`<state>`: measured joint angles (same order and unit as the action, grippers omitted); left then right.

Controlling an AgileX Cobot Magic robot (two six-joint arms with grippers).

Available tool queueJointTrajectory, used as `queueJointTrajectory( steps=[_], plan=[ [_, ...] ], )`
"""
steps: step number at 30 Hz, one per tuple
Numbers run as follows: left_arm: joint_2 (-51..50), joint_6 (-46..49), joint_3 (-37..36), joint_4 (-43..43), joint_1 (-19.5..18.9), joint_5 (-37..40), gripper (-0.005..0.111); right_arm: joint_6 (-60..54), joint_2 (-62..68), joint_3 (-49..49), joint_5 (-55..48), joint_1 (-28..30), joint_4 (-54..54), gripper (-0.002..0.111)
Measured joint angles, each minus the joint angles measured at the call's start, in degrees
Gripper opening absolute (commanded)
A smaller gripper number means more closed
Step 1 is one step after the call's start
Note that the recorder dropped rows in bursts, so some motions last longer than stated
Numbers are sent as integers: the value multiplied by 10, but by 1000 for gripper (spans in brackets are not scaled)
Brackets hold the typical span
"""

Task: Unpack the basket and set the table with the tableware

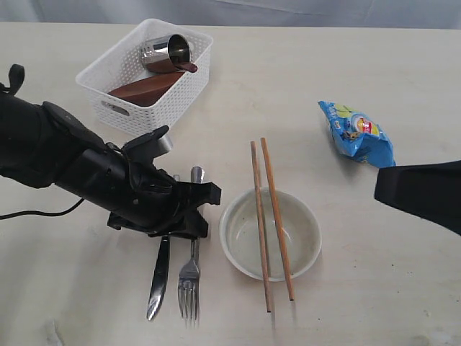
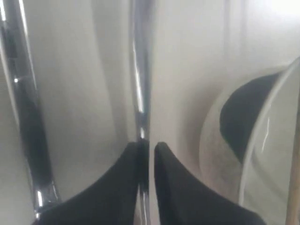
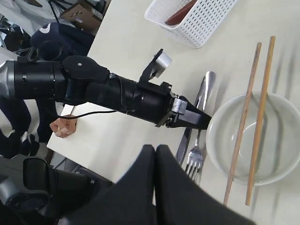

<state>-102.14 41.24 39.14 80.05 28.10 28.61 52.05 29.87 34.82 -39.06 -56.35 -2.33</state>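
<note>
Fork (image 1: 189, 274) lies on the desk (image 1: 374, 288) beside the knife (image 1: 158, 277); left fingers (image 2: 117, 187) straddle its handle, seemingly slightly parted. Right fingers (image 3: 140, 187) are pressed together, empty.

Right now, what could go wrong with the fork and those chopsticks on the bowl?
The left gripper straddles the fork handle closely, so lifting away crookedly might drag the fork into the knife lying beside it. The chopsticks only rest across the bowl rim, and the bowl is close by. A bump from the gripper could roll them off.
</note>
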Motion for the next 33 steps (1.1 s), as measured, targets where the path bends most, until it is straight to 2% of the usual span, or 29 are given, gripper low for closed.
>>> queueJointTrajectory(
  steps=[3,15,25,28,32,33],
  plan=[
    [0,-2,0,0,0,0,29,0,0,0,0,0,0,-1],
    [3,-2,0,-1,0,3,29,0,-10,0,0,0,0,-1],
    [68,-3,0,-17,-1,15,28,0,-17,0,-1,0,0,-1],
    [83,-17,0,-40,-1,15,21,0,-18,0,-2,0,0,-1],
    [93,-53,0,-92,-1,16,0,0,-18,0,-2,0,0,-1],
    [93,-64,0,-108,-1,16,0,0,-18,0,-2,0,0,-1]
  ],
)
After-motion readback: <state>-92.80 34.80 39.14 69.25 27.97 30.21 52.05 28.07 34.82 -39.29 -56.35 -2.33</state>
